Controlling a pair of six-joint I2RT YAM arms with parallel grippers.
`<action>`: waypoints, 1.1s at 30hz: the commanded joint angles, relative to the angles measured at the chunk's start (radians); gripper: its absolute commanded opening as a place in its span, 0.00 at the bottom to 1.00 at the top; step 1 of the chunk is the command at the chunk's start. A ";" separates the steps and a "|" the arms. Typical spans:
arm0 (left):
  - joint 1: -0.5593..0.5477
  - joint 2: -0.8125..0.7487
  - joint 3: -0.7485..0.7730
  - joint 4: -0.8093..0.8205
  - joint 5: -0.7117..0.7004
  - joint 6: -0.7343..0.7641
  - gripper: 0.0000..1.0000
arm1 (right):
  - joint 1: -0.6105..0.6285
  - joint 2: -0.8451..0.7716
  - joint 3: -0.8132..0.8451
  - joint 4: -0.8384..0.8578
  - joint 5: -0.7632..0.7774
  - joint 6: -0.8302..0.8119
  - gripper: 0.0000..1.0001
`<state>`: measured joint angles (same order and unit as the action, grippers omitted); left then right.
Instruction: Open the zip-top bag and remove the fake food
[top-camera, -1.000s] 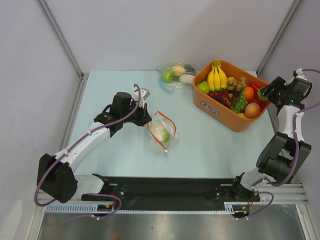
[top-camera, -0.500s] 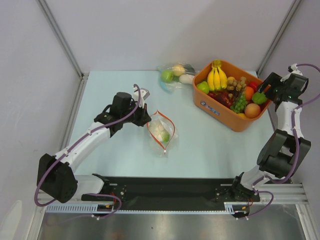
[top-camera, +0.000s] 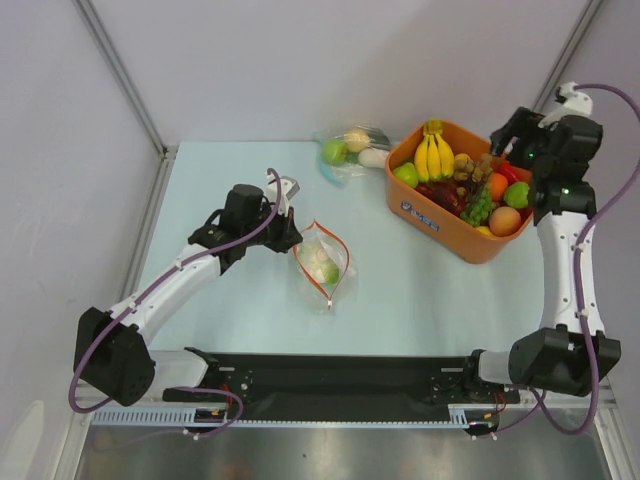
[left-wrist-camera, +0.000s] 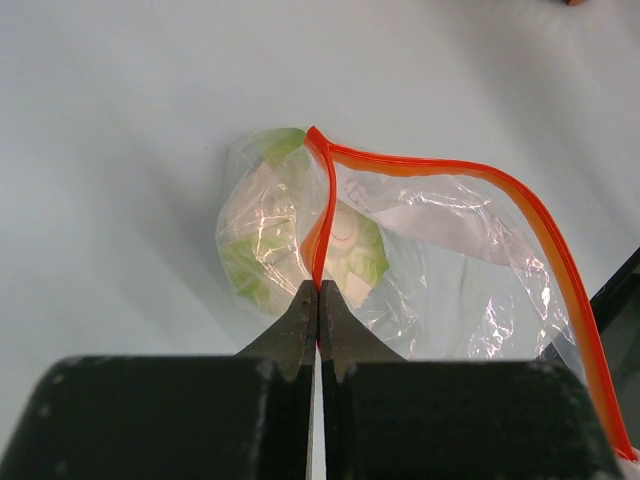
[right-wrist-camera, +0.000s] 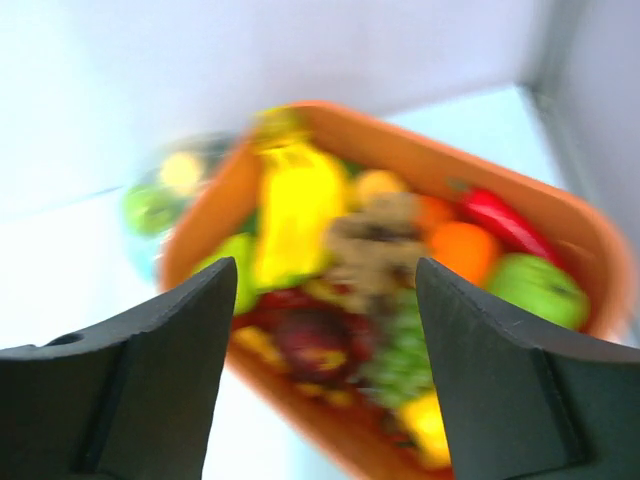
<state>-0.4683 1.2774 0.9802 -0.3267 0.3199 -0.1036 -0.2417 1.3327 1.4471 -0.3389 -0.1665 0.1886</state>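
The zip-top bag (top-camera: 323, 264) lies on the table's middle, its mouth gaping and its orange-red zip strip (left-wrist-camera: 440, 168) curved apart. My left gripper (top-camera: 296, 238) is shut on the strip's left side, with the strip pinched between the tips of the left gripper (left-wrist-camera: 318, 291). Inside the bag sits fake food: a white-and-green cauliflower (left-wrist-camera: 350, 245) and green pieces (top-camera: 331, 273). My right gripper (top-camera: 508, 135) hovers over the far right corner of the orange bin (top-camera: 440, 222). In the blurred right wrist view, the right gripper (right-wrist-camera: 325, 275) is open and empty.
The orange bin's rim (right-wrist-camera: 560, 215) encloses a yellow banana bunch (top-camera: 434, 152), a green piece (top-camera: 517, 194) and several other toy fruits. Another clear bag (top-camera: 350, 150) with a green apple lies at the back. Enclosure walls stand close on both sides.
The right arm has lifted from the bin's right side and swung up over its far corner, uncovering a green piece in the bin. The left arm and the bag have not moved.
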 joint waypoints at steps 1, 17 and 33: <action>-0.001 -0.003 0.018 0.011 0.011 0.015 0.00 | 0.157 -0.033 0.044 -0.054 0.041 -0.028 0.75; 0.000 0.005 0.018 0.009 0.001 0.016 0.00 | 0.889 0.224 0.018 0.061 -0.062 0.067 0.43; -0.001 -0.001 0.021 0.005 0.004 0.016 0.00 | 1.029 0.195 -0.175 0.107 -0.120 0.199 0.36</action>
<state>-0.4683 1.2808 0.9802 -0.3279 0.3191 -0.1036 0.7715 1.5814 1.3018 -0.2745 -0.2646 0.3424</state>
